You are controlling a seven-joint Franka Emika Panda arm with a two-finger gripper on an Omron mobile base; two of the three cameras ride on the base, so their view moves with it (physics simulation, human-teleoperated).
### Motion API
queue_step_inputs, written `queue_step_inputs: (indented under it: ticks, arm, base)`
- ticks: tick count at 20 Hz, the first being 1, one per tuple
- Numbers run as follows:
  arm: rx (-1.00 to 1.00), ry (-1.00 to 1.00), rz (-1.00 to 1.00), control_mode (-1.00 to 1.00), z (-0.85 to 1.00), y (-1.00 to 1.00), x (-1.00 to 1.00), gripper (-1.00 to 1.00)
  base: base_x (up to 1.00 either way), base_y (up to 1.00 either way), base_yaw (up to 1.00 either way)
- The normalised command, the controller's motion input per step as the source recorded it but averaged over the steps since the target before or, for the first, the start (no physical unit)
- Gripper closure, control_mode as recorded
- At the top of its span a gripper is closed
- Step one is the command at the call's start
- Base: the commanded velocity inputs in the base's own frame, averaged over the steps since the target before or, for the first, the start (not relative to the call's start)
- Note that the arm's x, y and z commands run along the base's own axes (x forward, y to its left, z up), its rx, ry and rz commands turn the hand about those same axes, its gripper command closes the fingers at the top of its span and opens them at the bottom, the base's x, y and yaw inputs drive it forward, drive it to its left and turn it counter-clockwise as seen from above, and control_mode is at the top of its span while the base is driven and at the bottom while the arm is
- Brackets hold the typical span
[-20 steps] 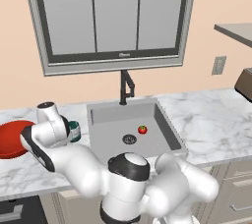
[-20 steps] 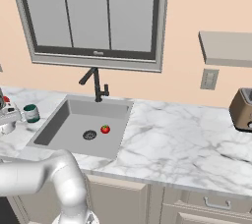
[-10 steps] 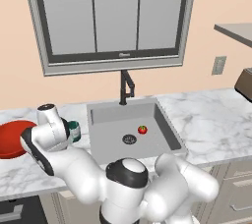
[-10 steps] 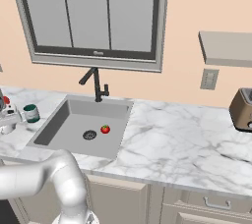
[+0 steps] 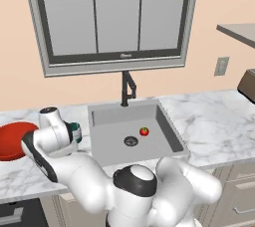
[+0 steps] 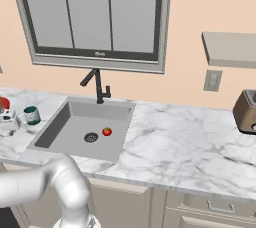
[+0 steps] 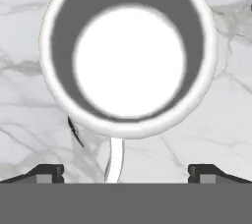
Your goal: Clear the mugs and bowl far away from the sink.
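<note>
Jaws spread wide, poised above the glossy white handled mug (image 7: 129, 56), its handle at six o'clock, on the white marble tabletop (image 7: 226, 95) for a rim grasp.

claw (image 7: 126, 171) spread wide, apparently pointing down

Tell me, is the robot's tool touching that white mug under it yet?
Apart. In the hand view the tool is open, its two tips standing wide to either side below the white mug, with marble counter showing between them and the mug's rim.
</note>
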Motion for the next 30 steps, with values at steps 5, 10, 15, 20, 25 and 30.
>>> queue_step_inputs:
  ticks: [5,10,15,20,25,30]
  arm:
    - [0.00,0.00,-0.27,-1.00,0.00,0.00,-0.03,-1.00]
    - [-0.07,0.01,-0.33,-1.00,0.17,0.07,0.37,-1.00]
    - [-0.09,0.00,-0.17,-1.00,0.21,0.35,0.06,-1.00]
    - [-0.01,0.00,-0.01,-1.00,0.00,0.10,0.03,-1.00]
    - [0.00,0.00,0.00,-1.00,0.00,-0.01,0.06,-1.00]
    - [0.00,0.00,0.00,-1.00,0.00,-0.13,-0.31,-1.00]
  base:
    - [0.00,0.00,0.00]
    - [0.00,0.00,0.00]
    - [0.00,0.00,0.00]
    - [0.00,0.00,0.00]
    - [0.00,0.00,0.00]
    - [0.00,0.00,0.00]
